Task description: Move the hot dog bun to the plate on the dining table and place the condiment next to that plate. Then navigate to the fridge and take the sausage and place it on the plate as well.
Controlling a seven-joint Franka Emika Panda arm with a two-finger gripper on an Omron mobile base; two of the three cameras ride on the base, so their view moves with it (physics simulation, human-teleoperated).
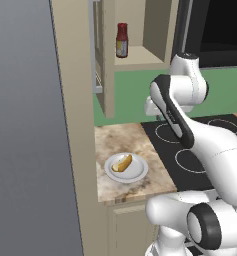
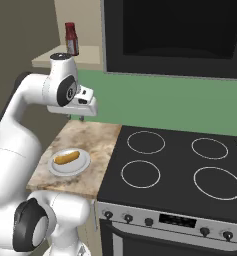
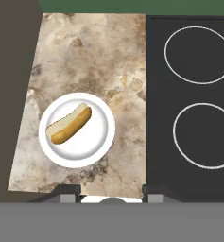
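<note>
The hot dog bun (image 3: 69, 124), golden-tan, lies on a small white dish (image 3: 97, 142) near the front of a marbled counter (image 3: 85, 56). Both base views show the bun (image 1: 122, 163) (image 2: 66, 158) there too. My gripper (image 3: 111, 194) hangs high above the counter, open, with nothing between its fingers; its hand (image 2: 82, 107) is level with the green backsplash. The condiment (image 1: 122, 41) (image 2: 71, 38), a dark red bottle, stands upright on a beige shelf above and behind the counter. The plate, the dining table and the sausage are out of view.
A black cooktop (image 2: 175, 165) with white burner rings adjoins the counter on the right, over an oven with knobs (image 2: 205, 231). A dark hood (image 2: 180, 35) hangs above it. A tall grey face (image 1: 25, 125) and a beige cabinet side (image 1: 77, 125) close off the left; I cannot tell whether it is the fridge.
</note>
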